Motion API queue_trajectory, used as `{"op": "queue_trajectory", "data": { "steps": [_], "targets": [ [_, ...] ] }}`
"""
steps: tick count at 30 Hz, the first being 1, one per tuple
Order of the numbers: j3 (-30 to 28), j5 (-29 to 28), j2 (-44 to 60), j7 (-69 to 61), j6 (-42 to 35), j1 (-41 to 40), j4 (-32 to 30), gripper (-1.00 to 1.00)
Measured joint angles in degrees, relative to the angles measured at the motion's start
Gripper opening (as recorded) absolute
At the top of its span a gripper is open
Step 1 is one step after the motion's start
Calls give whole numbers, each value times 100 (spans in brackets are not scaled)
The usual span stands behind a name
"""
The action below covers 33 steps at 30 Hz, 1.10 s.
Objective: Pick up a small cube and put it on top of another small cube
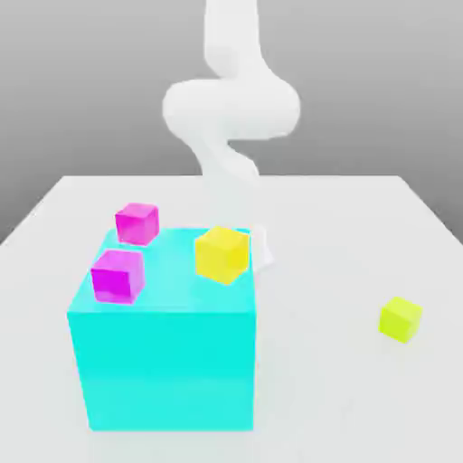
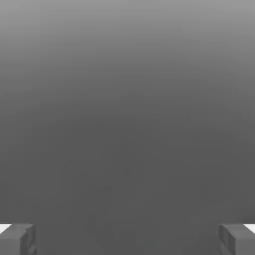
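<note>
The small cube (image 1: 401,318), lime-yellow, lies alone on the white table (image 1: 344,226) at the exterior view's right. A warmer golden-yellow cube (image 1: 222,253) rests on the far right corner of the big cyan block (image 1: 163,357). My white arm (image 1: 231,108) rises behind that block, and its lower end (image 1: 262,249) drops out of sight behind the golden cube. In the hand view my gripper (image 2: 127,239) is open: its two grey fingertips (image 2: 17,239) stand far apart with nothing between them, facing plain grey.
Two magenta cubes sit on the cyan block's top, one (image 1: 137,222) at the far edge and one (image 1: 118,275) nearer the front left. The cyan block takes up the table's front left.
</note>
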Motion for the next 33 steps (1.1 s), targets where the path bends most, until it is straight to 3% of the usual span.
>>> {"op": "queue_trajectory", "data": {
  "steps": [10, 17, 22, 25, 29, 30, 33],
  "targets": [
    [870, 581, 1859, -179, 1195, 1222, -1117, 0],
    [1700, 545, 3145, 17, 2038, 1897, -1891, 0],
    [2153, -203, 4117, 669, 2653, 2499, -2450, 0],
    [1752, -1033, 4751, 1290, 3087, 2799, -2494, 0],
    [803, -1851, 5578, 1910, 3724, 3548, -2335, 0],
    [602, -1958, 5749, 1997, 3866, 3725, -2299, -100],
    [603, -1964, 5749, 2003, 3868, 3725, -2299, -100]
  ]
}}
